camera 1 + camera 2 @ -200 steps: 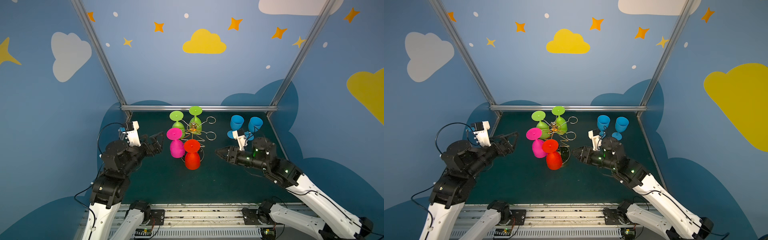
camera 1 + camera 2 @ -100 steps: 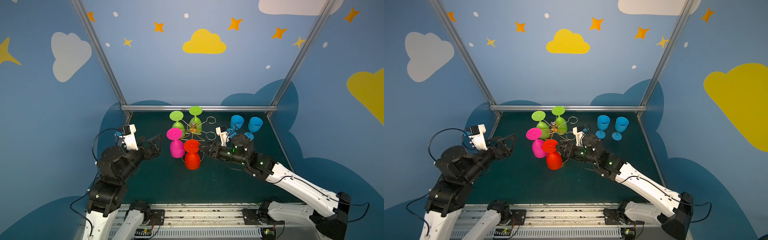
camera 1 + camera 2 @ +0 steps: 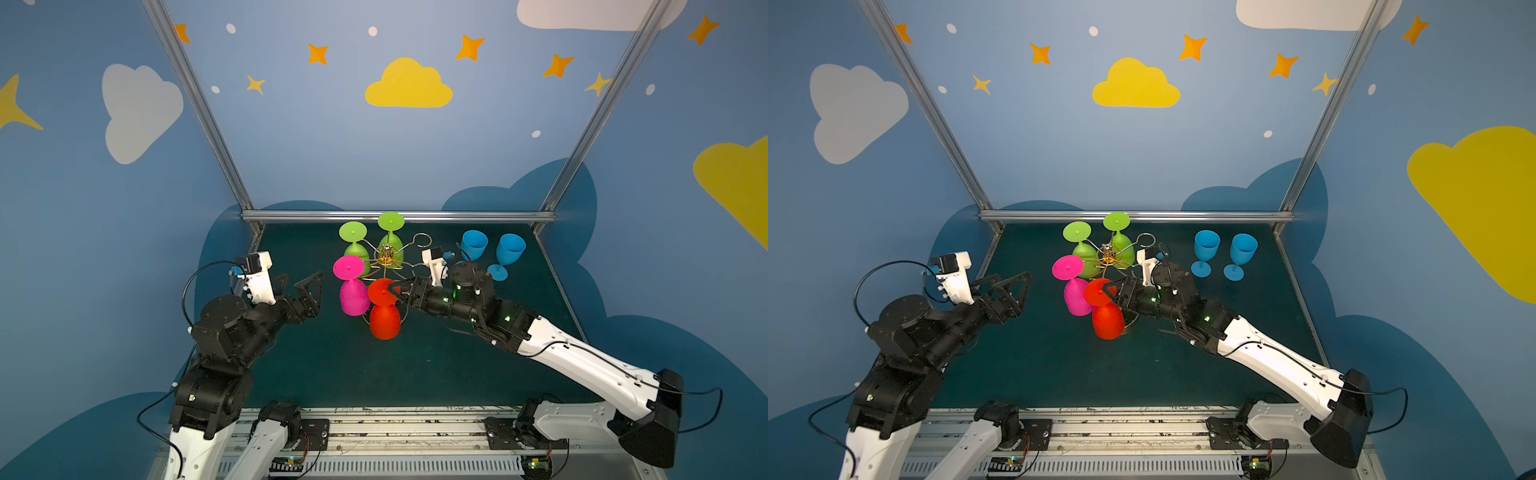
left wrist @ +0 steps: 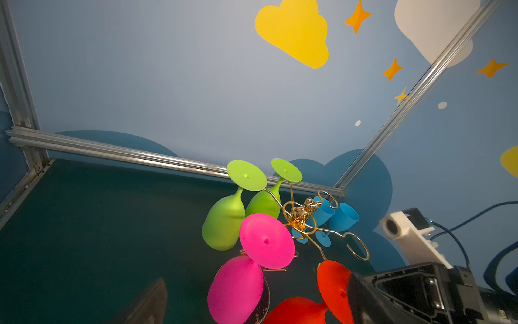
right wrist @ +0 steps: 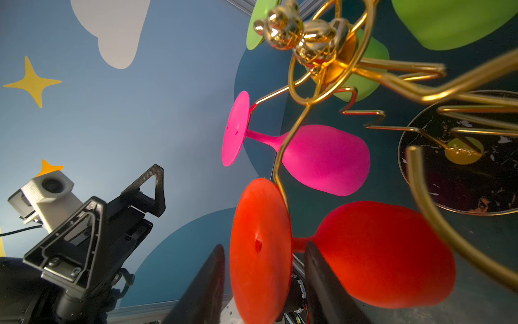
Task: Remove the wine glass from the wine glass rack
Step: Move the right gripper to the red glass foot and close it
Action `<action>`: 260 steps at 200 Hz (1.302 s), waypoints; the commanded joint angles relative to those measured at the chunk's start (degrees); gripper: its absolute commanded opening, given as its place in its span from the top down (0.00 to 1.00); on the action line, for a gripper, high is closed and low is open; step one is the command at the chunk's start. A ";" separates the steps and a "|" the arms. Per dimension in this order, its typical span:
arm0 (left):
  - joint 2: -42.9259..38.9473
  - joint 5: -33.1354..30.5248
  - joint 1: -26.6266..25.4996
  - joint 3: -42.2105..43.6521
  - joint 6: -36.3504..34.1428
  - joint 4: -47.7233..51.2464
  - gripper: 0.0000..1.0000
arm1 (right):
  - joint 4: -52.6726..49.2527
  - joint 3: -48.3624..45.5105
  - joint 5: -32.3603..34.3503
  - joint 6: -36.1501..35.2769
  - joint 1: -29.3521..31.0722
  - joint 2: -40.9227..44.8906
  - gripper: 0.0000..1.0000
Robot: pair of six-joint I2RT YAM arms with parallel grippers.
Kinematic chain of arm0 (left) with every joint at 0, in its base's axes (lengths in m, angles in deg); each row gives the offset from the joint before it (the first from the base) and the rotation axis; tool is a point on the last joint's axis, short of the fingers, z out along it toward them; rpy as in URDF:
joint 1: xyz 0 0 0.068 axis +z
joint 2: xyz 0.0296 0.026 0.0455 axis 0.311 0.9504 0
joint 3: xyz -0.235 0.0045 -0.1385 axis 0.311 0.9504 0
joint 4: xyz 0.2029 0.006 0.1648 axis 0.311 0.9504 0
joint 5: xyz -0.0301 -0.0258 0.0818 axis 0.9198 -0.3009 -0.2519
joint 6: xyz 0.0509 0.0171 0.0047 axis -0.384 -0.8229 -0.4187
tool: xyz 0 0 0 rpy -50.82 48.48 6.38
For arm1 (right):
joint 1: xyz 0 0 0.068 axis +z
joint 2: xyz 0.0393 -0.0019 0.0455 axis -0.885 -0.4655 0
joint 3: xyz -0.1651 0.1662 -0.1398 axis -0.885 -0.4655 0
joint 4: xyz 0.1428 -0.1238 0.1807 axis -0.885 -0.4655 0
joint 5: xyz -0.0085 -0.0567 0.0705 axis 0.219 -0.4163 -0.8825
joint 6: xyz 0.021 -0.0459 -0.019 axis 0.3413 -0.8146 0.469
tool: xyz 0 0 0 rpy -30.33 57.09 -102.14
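Dark green matting [image 3: 332, 374] floors a blue booth painted with clouds and stars. At 9 o'clock from the wine glass rack [image 3: 386, 259] the left gripper [image 3: 302, 277] hovers with its jaws spread wide, holding nothing. On the rack, a pink glass [image 3: 353, 297] hangs upside down at 8 o'clock, two green glasses [image 3: 355, 249] at 10 and 12, and the red wine glass [image 3: 384, 320] at 6. The right gripper [image 3: 394, 292] straddles the red foot (pinching or loose, I cannot tell). Two blue glasses [image 3: 473, 245] stand upright at 3 o'clock.

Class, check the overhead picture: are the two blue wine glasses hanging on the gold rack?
No, the blue wine glasses stand upright on the table, apart from the gold rack.
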 commanded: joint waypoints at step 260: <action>-0.74 1.57 0.26 1.75 1.04 -2.19 0.01 | 1.94 4.79 1.04 0.53 -0.49 2.60 1.00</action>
